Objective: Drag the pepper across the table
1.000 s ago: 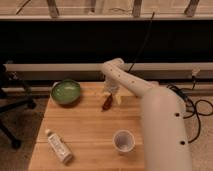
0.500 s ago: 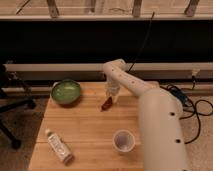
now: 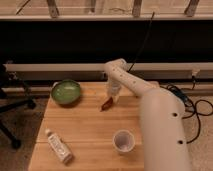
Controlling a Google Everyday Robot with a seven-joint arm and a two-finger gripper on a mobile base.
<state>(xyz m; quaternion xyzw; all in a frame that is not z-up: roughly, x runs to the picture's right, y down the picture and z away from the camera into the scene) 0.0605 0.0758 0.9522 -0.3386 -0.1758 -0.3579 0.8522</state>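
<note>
The pepper [image 3: 106,105], small, slim and dark red-brown, lies on the light-brown wooden table [image 3: 85,131] near the middle of its far half. My gripper [image 3: 112,98] hangs from the white arm that reaches in from the right. It is right above and just right of the pepper, at its upper end. It has closed on the pepper.
A green bowl [image 3: 66,92] sits at the table's far left corner. A white bottle [image 3: 58,146] lies near the front left. A white cup [image 3: 123,140] stands at the front, next to my white arm [image 3: 160,125]. A black chair base [image 3: 10,102] is left of the table.
The arm's wrist has shifted slightly, and the gripper has come closer over the pepper's upper end. The pepper lies in about the same place.
</note>
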